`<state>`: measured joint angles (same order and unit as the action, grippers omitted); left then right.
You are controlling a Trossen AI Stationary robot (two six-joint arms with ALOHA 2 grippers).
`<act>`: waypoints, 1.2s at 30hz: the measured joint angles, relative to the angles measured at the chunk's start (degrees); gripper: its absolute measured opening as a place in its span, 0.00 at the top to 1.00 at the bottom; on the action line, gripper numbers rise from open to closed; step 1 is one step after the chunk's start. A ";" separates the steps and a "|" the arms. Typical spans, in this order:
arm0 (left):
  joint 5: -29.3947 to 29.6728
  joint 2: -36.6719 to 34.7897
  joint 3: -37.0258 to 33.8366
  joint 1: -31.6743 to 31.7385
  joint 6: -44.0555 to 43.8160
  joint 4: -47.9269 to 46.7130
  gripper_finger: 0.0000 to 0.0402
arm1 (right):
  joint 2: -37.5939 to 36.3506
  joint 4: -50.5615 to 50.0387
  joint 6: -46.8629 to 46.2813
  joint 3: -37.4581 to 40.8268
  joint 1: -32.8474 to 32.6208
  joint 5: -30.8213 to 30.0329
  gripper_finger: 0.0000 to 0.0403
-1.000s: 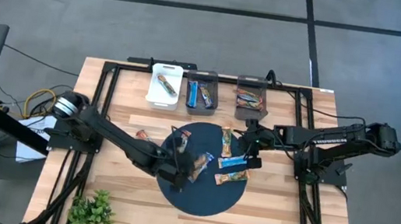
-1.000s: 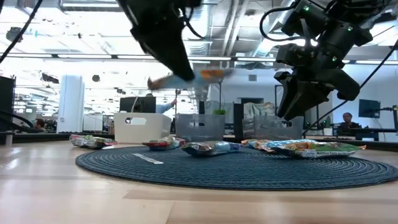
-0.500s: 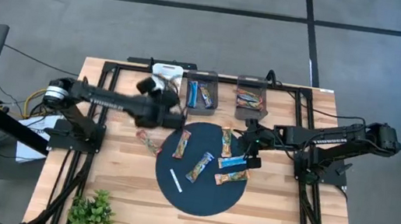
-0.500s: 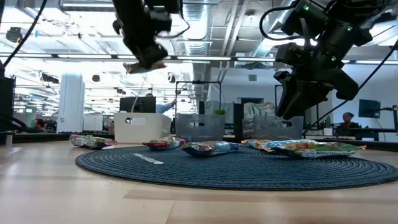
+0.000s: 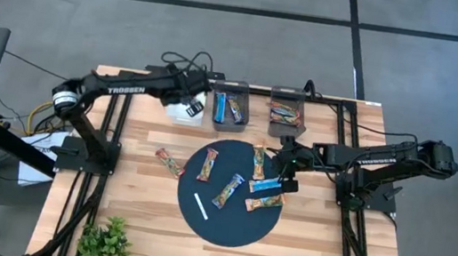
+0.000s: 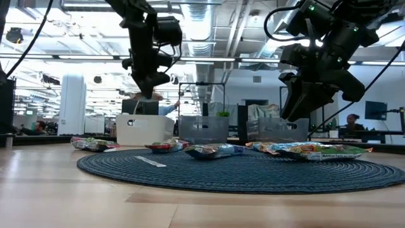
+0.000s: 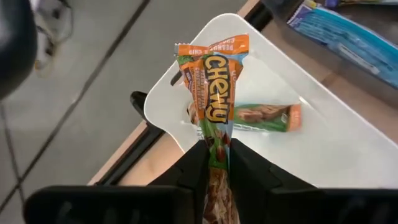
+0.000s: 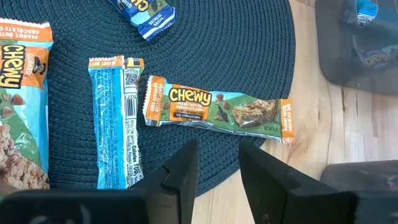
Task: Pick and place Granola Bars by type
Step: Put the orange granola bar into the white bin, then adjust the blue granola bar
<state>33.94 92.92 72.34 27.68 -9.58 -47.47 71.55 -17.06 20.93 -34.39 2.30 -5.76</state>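
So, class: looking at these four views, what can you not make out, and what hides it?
- White bin: high view, the left end effector covers most of it.
- Held granola bar: left wrist view, lower end hidden between the fingers.
- Dark bins: high view, wrappers too small to read.
- Right end effector: hovers open over the mat, no bar held.

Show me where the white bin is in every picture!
High view: white bin at the table's back edge, under the left gripper.
Low view: left of centre, behind the mat.
Left wrist view: fills the middle, below the held bar.
Right wrist view: not in it.
Shared landmark: left gripper.
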 joint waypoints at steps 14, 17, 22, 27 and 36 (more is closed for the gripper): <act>-2.79 -0.55 -0.02 5.05 9.47 1.98 0.50 | 0.03 9.39 2.97 0.02 0.13 4.56 0.73; -5.79 -1.82 -0.02 3.39 13.69 3.23 0.48 | 1.67 15.72 8.43 0.02 0.09 16.33 0.73; -13.20 -4.94 -0.02 -0.66 19.24 4.66 0.48 | 9.07 28.65 14.41 -0.01 -0.98 27.42 0.73; -17.58 -9.36 -0.02 -4.74 21.77 5.23 0.49 | 19.67 31.79 15.40 -4.37 -1.53 26.91 0.73; -18.94 -21.29 -4.70 -11.07 22.60 8.52 0.49 | 31.21 26.49 17.33 -15.81 -1.68 29.64 0.70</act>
<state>15.00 71.63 67.64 16.61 13.02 -38.95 102.76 9.43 38.26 -50.20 0.62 23.88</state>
